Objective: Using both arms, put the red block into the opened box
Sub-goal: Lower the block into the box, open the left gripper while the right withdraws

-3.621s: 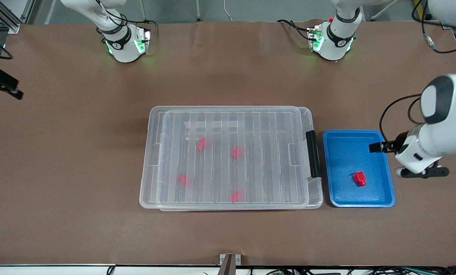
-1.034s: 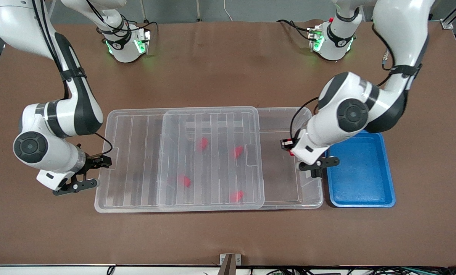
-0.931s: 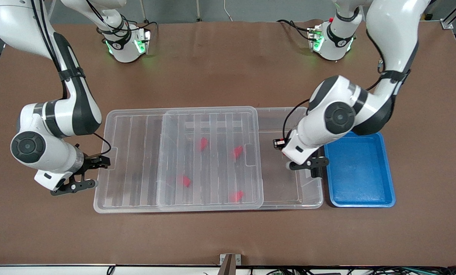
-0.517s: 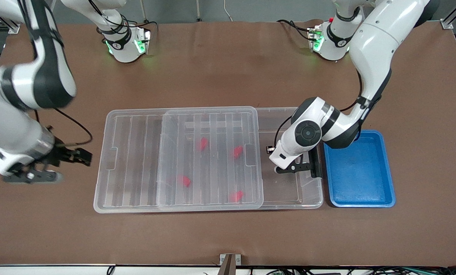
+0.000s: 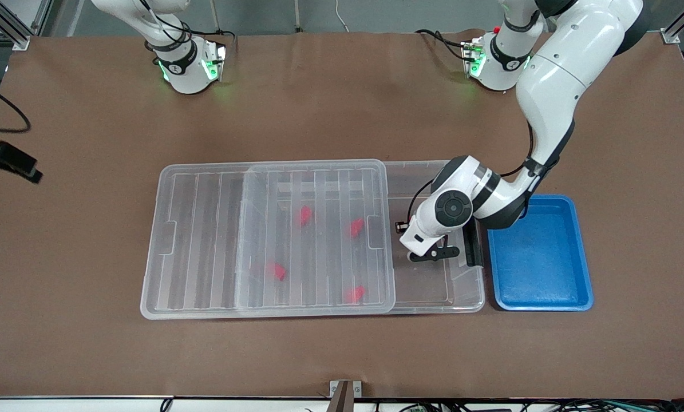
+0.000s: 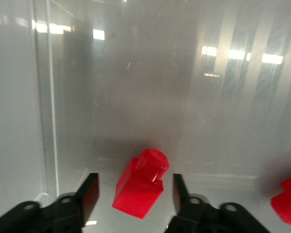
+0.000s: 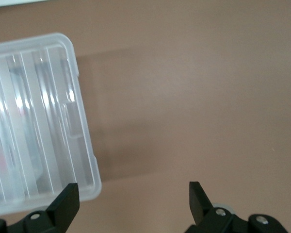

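Front view shows the box (image 5: 433,286) lying at mid-table with its ribbed lid (image 5: 204,240) slid toward the right arm's end, leaving the compartment at the left arm's end uncovered. Four red blocks (image 5: 303,215) sit in the box under the lid. A blue tray (image 5: 539,257) stands just beside the box's black clip handle (image 5: 471,246). The left gripper (image 5: 431,252) is down inside the uncovered part of the box. Left wrist view shows its fingers (image 6: 89,194) spread, with the red block (image 6: 140,183) lying on the box floor between them, apart from both pads. The right gripper (image 7: 131,196) is seen at the far left edge of the front view and in the right wrist view: fingers wide apart and holding nothing, over bare table (image 7: 194,97) beside a corner of the lid.
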Available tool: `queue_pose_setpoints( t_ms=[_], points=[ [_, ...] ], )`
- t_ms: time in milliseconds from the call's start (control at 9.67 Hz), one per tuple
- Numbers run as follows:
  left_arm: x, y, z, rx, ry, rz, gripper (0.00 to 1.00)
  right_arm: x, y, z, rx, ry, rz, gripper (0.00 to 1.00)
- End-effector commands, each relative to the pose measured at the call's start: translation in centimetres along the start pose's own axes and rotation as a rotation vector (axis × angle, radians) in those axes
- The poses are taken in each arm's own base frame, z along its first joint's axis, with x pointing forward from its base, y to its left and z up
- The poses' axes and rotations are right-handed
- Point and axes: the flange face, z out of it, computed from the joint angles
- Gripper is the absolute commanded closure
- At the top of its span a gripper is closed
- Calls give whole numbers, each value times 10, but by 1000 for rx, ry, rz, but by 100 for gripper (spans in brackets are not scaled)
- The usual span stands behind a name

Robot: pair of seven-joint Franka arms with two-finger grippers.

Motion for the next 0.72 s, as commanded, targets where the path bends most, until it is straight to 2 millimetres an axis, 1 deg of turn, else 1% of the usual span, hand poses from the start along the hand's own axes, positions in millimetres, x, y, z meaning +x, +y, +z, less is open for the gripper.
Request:
queue_pose_setpoints(
  t_ms=[0,103,207,310,414,517,621],
  points=[
    [-2,-10,-65,49,55,-19,0,-22,30,-5,19,-35,-38,0],
    [-7,-12,-104,79,72,-25,0,-22,38,-4,17,-33,-65,0],
    [-17,-11,-139,95,96,-24,0,-21,36,-3,17,-35,-72,0],
    [-24,-10,-176,95,132,-24,0,-20,31,-4,16,-26,-82,0],
    [-26,-11,-206,92,149,-38,0,-18,31,-3,15,-15,-81,0],
    [-29,-17,-241,104,150,-32,0,-18,32,-3,15,-18,-79,0],
    [-30,-30,-271,129,154,23,0,-18,33,-3,15,-15,-78,0]
  ],
)
